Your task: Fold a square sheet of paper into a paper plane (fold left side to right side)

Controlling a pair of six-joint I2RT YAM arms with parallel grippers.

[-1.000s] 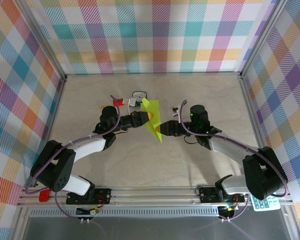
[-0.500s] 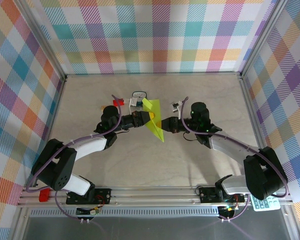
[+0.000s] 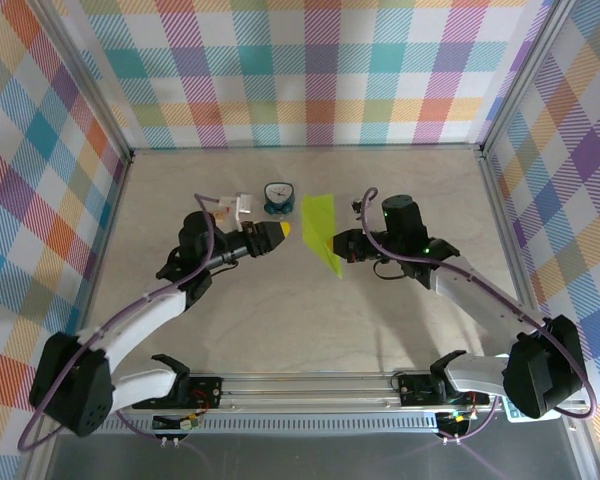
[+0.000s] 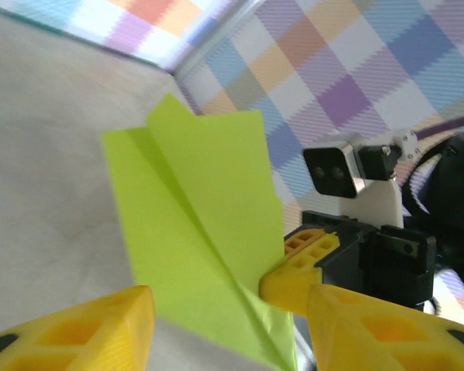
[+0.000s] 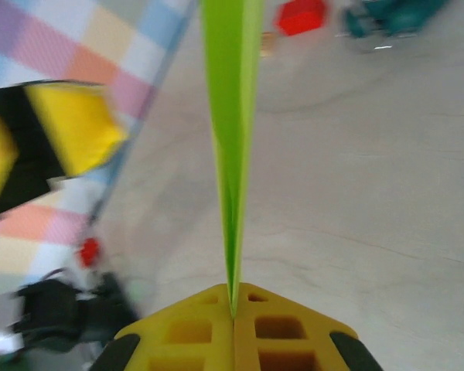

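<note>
Pulled back leftward since a second ago, the left gripper [image 3: 279, 231] has let go of the sheet of paper [image 3: 322, 226] and now hangs just beside it over the table [image 3: 280, 320]. Its yellow fingers [image 4: 85, 328] are spread apart with nothing between them. Beyond it, near the back wall, stands the small teal clock [image 3: 277, 195]. The lime sheet, folded to a pointed shape with a centre crease, stands on edge between the two grippers, its wide end toward the back wall. The right gripper [image 3: 341, 247] has moved in and closed, its pads pinched tight on the sheet's lower edge. A red block [image 5: 301, 15] shows blurred in the right wrist view.
</note>
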